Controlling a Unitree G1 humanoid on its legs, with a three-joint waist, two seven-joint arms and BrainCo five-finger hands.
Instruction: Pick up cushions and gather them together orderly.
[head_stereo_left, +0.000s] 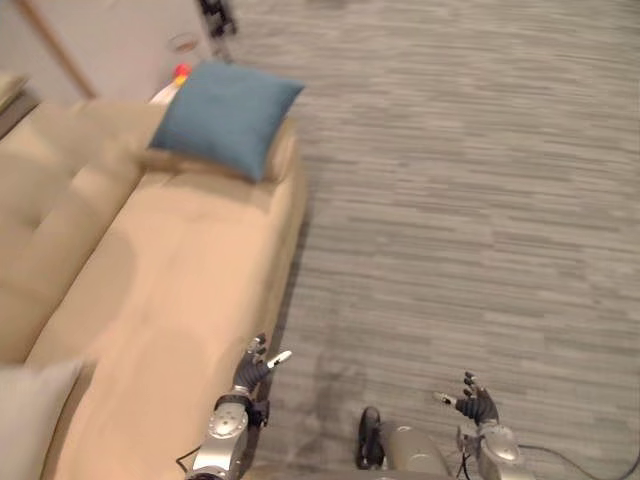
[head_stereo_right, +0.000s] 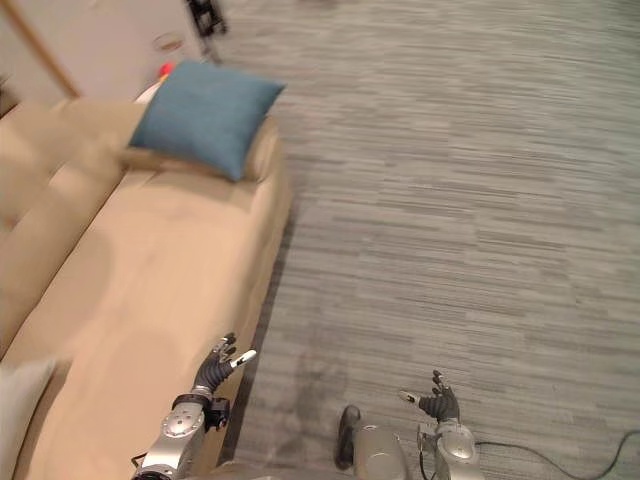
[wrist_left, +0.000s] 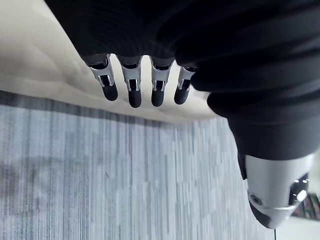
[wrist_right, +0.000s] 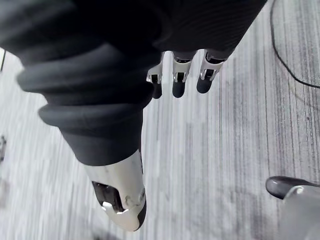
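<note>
Blue cushion (head_stereo_left: 225, 115) on sofa (head_stereo_left: 170, 290), left robot hand (wrist_left: 131, 86) beside sofa edge

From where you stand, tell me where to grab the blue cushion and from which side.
Probably pinch the blue cushion along its near edge, by the corner toward the sofa front, coming from the seat side. It leans propped on the far armrest, so that edge faces you above bare seat. The open left hand is nearer.
</note>
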